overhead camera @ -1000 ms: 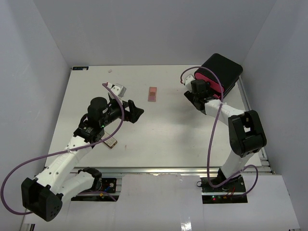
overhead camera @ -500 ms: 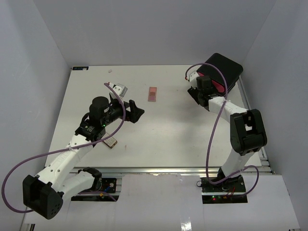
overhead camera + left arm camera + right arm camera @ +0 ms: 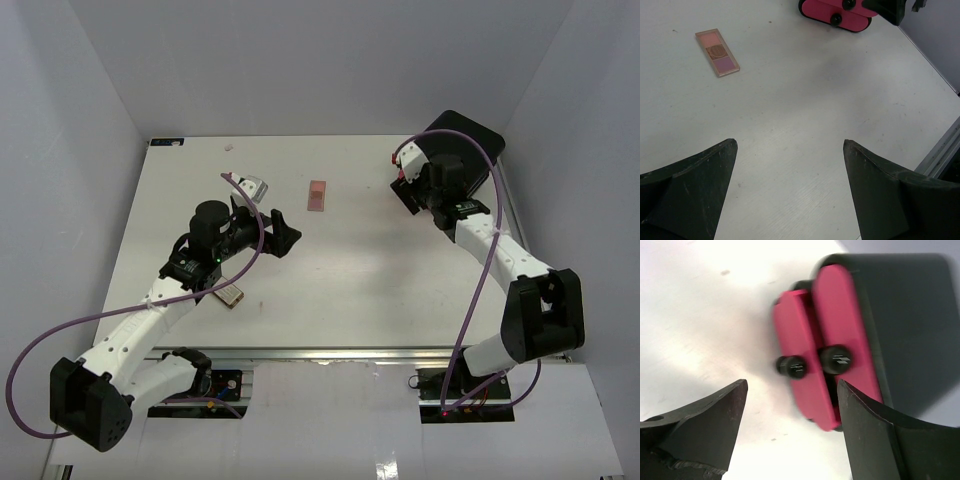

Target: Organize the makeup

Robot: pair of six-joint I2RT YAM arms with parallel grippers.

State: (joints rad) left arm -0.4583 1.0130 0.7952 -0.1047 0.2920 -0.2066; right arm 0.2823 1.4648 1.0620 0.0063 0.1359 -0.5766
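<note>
A tan-pink eyeshadow palette (image 3: 317, 194) lies flat at the back middle of the table; it also shows in the left wrist view (image 3: 717, 52). A brown rectangular case (image 3: 230, 294) lies under my left forearm. My left gripper (image 3: 285, 232) is open and empty above bare table, short of the palette (image 3: 789, 144). My right gripper (image 3: 410, 196) is open and empty (image 3: 792, 384), right in front of the two pink drawers (image 3: 827, 335) of the black box (image 3: 462, 142). The drawer with the nearer knob (image 3: 792, 366) stands out a little. Other makeup is out of view.
The black box stands at the back right corner by the wall. Grey walls close in the table (image 3: 340, 270) on three sides. A metal rail (image 3: 350, 352) runs along the near edge. A tiny speck (image 3: 228, 147) lies at the back left.
My right arm has risen a little and turned, and its gripper is still just in front of the box's drawer fronts. My left arm has hardly moved.
</note>
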